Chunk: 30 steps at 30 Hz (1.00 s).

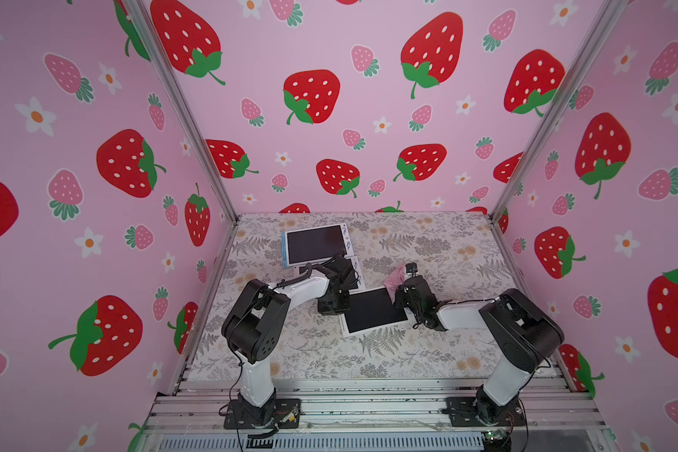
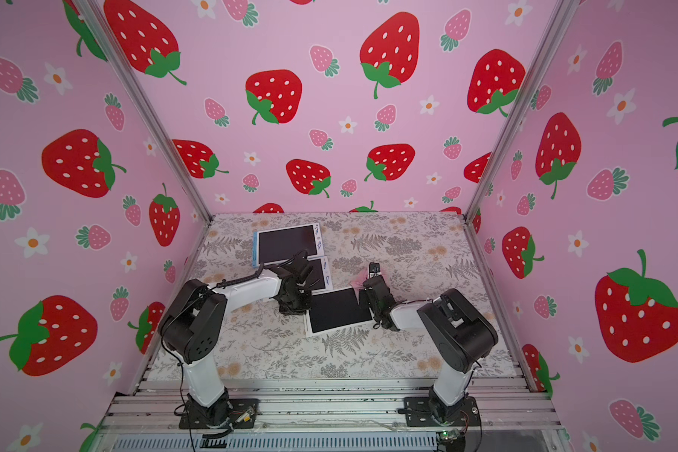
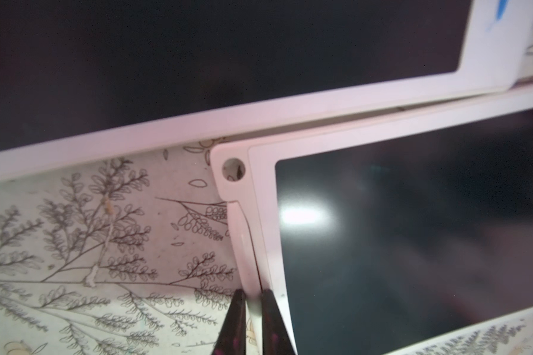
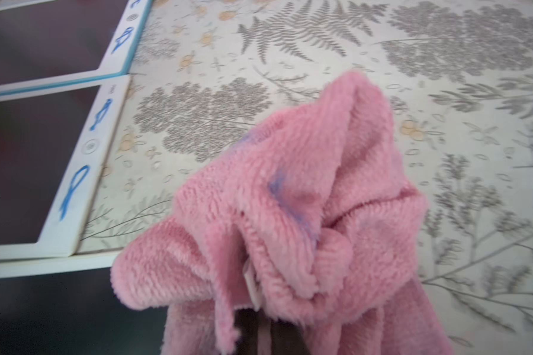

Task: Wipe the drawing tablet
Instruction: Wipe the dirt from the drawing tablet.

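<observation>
- The step in hand, as I judge it, is the wiping of the tablet [image 1: 372,311]: one arm steadies it and the other brings the cloth [image 4: 290,215] to it.
- The tablet lies flat on the bench [image 1: 427,352], slightly turned, between the two arms and nearest to their bases. The middle tablet [image 4: 28,159] and the far tablet [image 4: 43,37] lie beyond it.
- The left gripper [image 3: 254,307] is at the tablet's left edge. Its jaws are narrow and seem to pinch a thin white strip [image 3: 246,261] that runs along this edge, perhaps the pen.
- The right gripper [image 4: 259,329] has its jaws closed on the cloth, which stands up from them in a bunch. The cloth is at the far right corner of the tablet, partly over the bench. I cannot tell if it presses on the tablet.
- The next move calls for lowering the cloth until it lies on the tablet, then drawing it across with light, even pressure, while the left jaws hold the edge firm so the tablet does not slide.
- The cloth is pink, thick and fluffy, folded in soft ridges, with blue stains [image 4: 277,184] on it.
- The tablet is a thin, stiff rectangle with a white frame, a round hole [image 3: 233,170] in one corner and a dark glossy screen that reflects light.
- The frames of the middle and far tablets carry blue marks [image 4: 74,190]; the part of the near frame that I see looks clean.
- The bench has a matt cover printed with grey ferns and small orange flowers.
</observation>
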Available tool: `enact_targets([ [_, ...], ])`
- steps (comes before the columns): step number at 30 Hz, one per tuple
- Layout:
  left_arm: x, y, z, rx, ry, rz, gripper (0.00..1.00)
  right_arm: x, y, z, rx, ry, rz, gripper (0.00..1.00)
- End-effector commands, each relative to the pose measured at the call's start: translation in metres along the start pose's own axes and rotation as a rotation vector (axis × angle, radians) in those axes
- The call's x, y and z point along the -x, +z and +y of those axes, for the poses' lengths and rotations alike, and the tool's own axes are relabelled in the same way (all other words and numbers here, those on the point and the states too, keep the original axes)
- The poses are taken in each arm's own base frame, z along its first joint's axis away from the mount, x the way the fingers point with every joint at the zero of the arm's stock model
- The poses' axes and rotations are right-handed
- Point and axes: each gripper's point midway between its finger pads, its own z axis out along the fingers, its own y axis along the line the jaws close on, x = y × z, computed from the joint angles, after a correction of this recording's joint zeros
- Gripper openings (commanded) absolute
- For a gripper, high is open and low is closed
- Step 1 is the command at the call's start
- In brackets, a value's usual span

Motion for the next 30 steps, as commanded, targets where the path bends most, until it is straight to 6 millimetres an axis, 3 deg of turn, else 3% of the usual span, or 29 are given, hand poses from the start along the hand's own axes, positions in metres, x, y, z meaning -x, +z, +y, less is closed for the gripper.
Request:
enact_targets([
  [1, -0.03, 0.035, 0.052, 0.212, 0.004, 0.117, 0.1, -0.033, -0.009, 0.031, 0.081, -0.12, 0.075, 0.0],
  [3, -0.03, 0.035, 0.052, 0.212, 0.004, 0.117, 0.1, -0.036, -0.017, 0.064, 0.124, -0.191, 0.054, 0.0],
  [5, -0.03, 0.035, 0.052, 0.214, 0.004, 0.119, 0.1, -0.039, -0.018, 0.072, 0.119, -0.194, 0.047, 0.0],
  [7, -0.029, 0.035, 0.051, 0.214, 0.005, 0.12, 0.1, -0.038, -0.013, 0.055, 0.057, -0.172, 0.042, 0.0],
  [11, -0.028, 0.035, 0.051, 0.215, 0.006, 0.121, 0.1, -0.042, -0.003, -0.01, -0.053, -0.063, 0.088, 0.0],
  [13, -0.028, 0.036, 0.051, 0.216, 0.006, 0.122, 0.1, -0.044, -0.007, -0.018, -0.043, -0.059, 0.09, 0.0],
  [15, -0.027, 0.036, 0.05, 0.214, 0.008, 0.12, 0.1, -0.045, -0.015, -0.001, 0.022, -0.096, 0.091, 0.0],
  [18, -0.026, 0.037, 0.049, 0.212, 0.007, 0.119, 0.1, -0.049, -0.031, 0.052, 0.131, -0.196, 0.067, 0.0],
  [20, -0.025, 0.037, 0.048, 0.212, 0.007, 0.123, 0.1, -0.053, -0.034, 0.064, 0.13, -0.22, 0.063, 0.0],
  [21, -0.025, 0.037, 0.048, 0.213, 0.008, 0.123, 0.09, -0.054, -0.032, 0.057, 0.098, -0.189, 0.067, 0.0],
  [26, -0.025, 0.037, 0.048, 0.211, 0.015, 0.124, 0.1, -0.058, -0.024, -0.018, -0.036, -0.018, 0.106, 0.0],
  [28, -0.026, 0.038, 0.048, 0.211, 0.011, 0.127, 0.09, -0.057, -0.03, -0.017, -0.005, -0.041, 0.104, 0.0],
  [30, -0.026, 0.039, 0.047, 0.205, 0.011, 0.127, 0.09, -0.058, -0.037, 0.008, 0.063, -0.091, 0.1, 0.0],
])
